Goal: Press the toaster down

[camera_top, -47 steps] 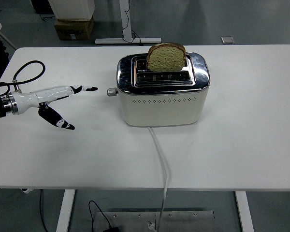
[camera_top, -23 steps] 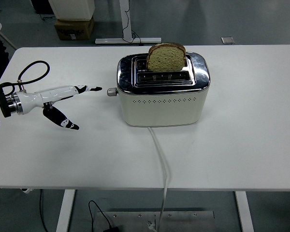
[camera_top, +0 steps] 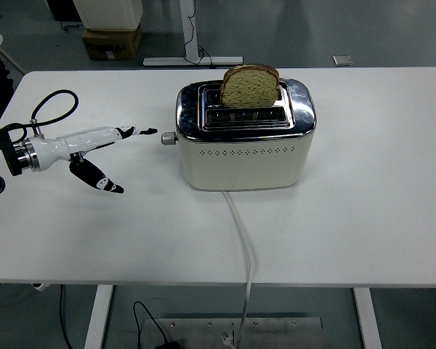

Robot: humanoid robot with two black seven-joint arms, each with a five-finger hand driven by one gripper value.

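Note:
A cream toaster (camera_top: 243, 149) with a chrome top stands at the table's middle. A slice of brown bread (camera_top: 250, 86) sticks up out of its far slot. A small lever knob (camera_top: 168, 138) juts from the toaster's left end, in its raised position. My left hand (camera_top: 120, 156) comes in from the left edge, white with black fingertips. Its fingers are spread and hold nothing; the upper fingertip (camera_top: 148, 131) points at the knob, a short gap away. The lower finger (camera_top: 102, 180) angles down toward the table.
The toaster's white power cord (camera_top: 244, 240) runs from its front over the table's near edge. A black cable loop (camera_top: 52, 107) arcs up from my left wrist. A cardboard box (camera_top: 110, 42) and a table leg stand on the floor beyond.
My left hand has slid right toward the toaster's lever knob, closing most of the gap. The toaster and bread have not moved.

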